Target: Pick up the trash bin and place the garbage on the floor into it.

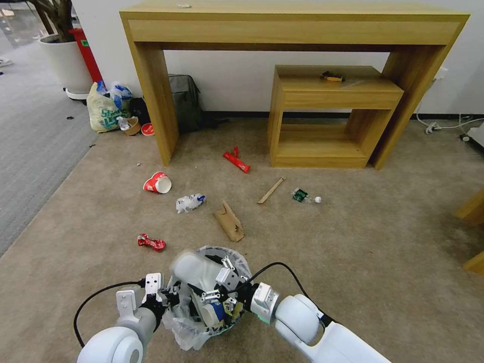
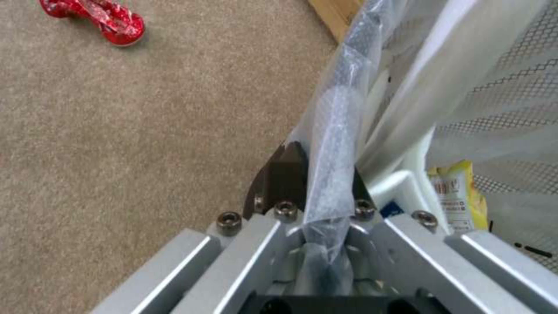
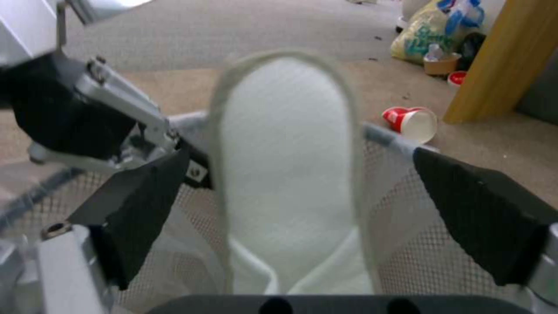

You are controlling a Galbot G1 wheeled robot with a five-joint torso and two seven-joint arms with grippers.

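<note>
left gripper (image 2: pixel 325 192) pinched on the trash bin (image 1: pixel 237 257) rim – it stands on the carpet | right gripper (image 3: pixel 302 192) jaws apart, probably just let go – white slipper (image 3: pixel 285 174) standing in bin | red cup (image 1: pixel 158 182) on floor

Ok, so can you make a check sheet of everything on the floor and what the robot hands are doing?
Surface: beige carpet, littered.
Job's things: trash bin with a white slipper standing in it. On the carpet: red paper cup, crumpled wrapper, crushed red can, cardboard, wooden stick, small bottle, red wrapper.
Clutter: shopping bag, grey backpack.
Grippers: left gripper pinches the bin's rim; right gripper is open around the slipper.
Cables: black arm cables; white cable by the wall.
Surroundings: wooden desk, plant pot.
</note>
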